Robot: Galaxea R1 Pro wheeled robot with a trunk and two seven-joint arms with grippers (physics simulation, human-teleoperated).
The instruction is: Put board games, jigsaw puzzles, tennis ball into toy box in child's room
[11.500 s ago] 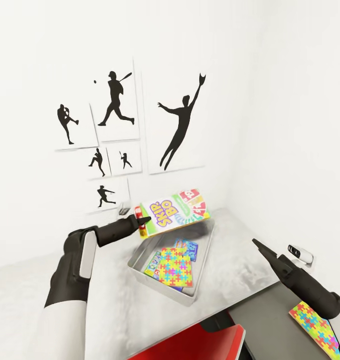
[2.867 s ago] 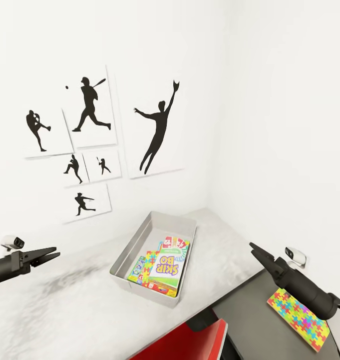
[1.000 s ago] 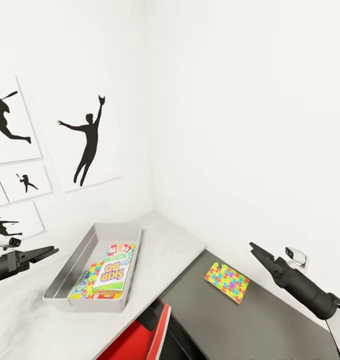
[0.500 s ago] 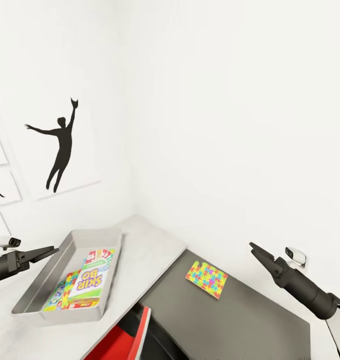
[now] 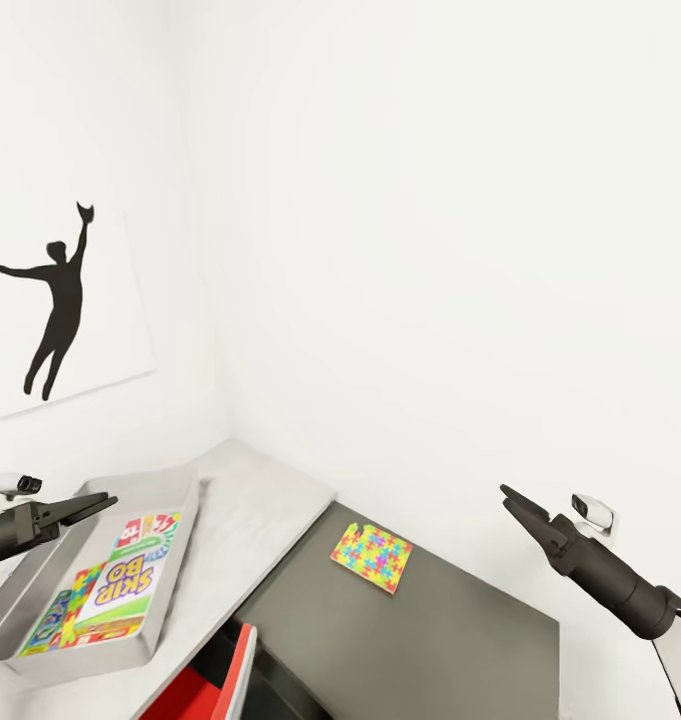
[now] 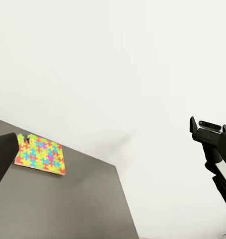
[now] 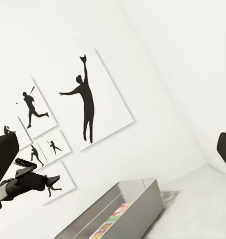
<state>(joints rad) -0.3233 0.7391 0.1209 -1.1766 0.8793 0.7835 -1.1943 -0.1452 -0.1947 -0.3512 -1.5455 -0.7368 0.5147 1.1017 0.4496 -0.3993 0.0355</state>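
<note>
Several games already lie in the toy box [image 5: 170, 560], apparently, one jigsaw puzzle [image 5: 371, 556] remains on the dark cabinet [image 5: 460, 640], and the left gripper [image 5: 98, 502] and right gripper [image 5: 508, 494] hang empty, jaws wide open.

Right wrist view: white corner, wall pictures, grey toy box

Black baseball-player silhouettes hang on the white wall: a large leaping catcher [image 7: 85, 102], a batter [image 7: 30, 106] to its side, and smaller figures [image 7: 54, 146] under the batter. Below them the toy box [image 7: 135, 196] rests on the pale table [image 7: 202, 199], its near corner and low sloping walls showing, with a bit of colourful print [image 7: 115, 215] lying inside. The left gripper [image 7: 46, 180] reaches in across the smaller pictures, its dark fingers wide apart, though seen from the side. Blurred dark finger shapes [image 7: 3, 157] sit at both side edges of the picture.
</note>
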